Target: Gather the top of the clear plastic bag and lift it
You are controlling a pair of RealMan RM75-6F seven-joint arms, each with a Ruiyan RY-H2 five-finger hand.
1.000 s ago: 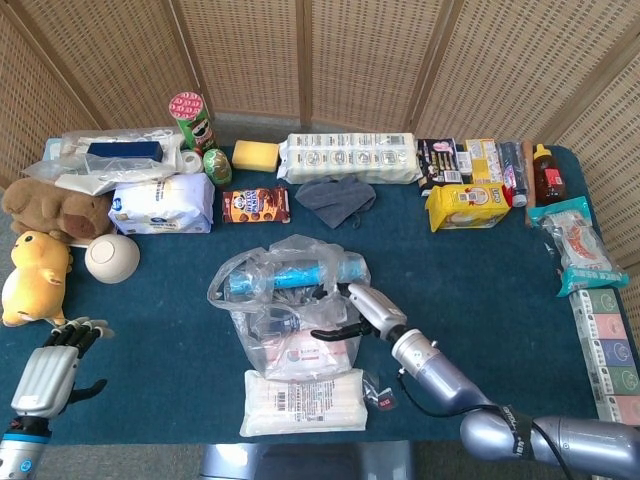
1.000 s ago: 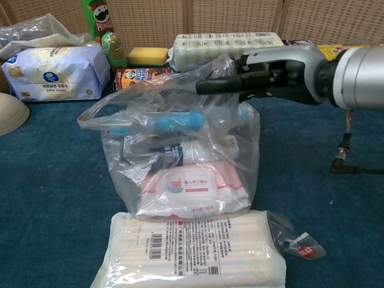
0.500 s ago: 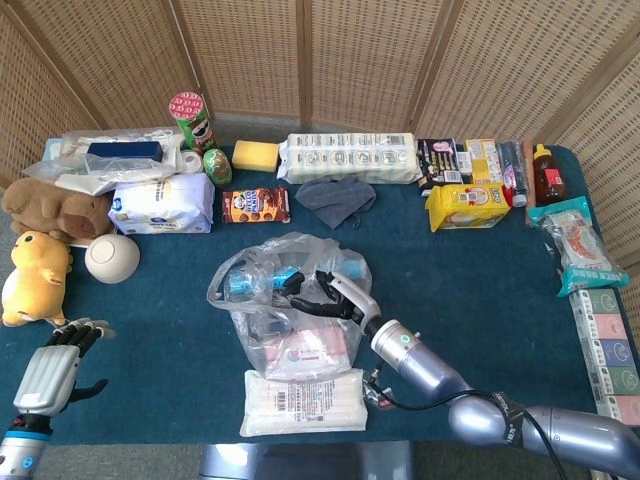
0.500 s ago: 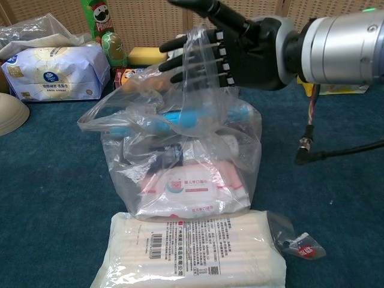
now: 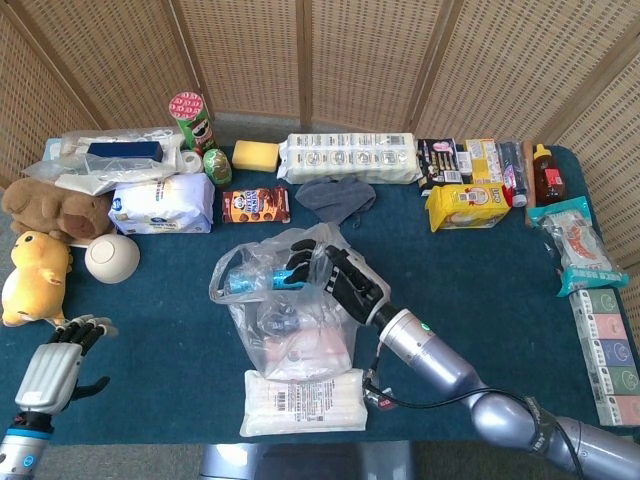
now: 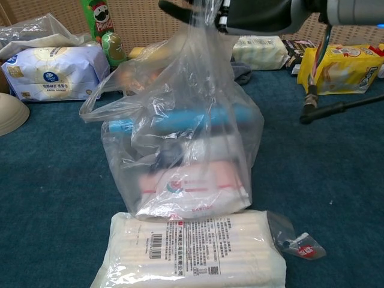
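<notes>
Bag: the crinkled clear plastic bag (image 5: 285, 310) of packets stands mid-counter, top stretched upward.
Right robot hand (image 5: 335, 277): at the bag's 1 o'clock, gripping its gathered top.
Left robot hand (image 5: 52, 372): empty, fingers apart, far off at 8 o'clock.

The right hand (image 5: 345, 285) has risen, drawing the clear plastic bag (image 6: 186, 138) top upward

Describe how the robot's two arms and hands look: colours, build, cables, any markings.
The right arm is a smooth silver-grey tube with a small green dot and a black band further back; a thin black cable loops beneath it. The right hand is black with pale segments. The left hand has a silver ribbed back and dark fingers, above a blue-trimmed wrist.
</notes>
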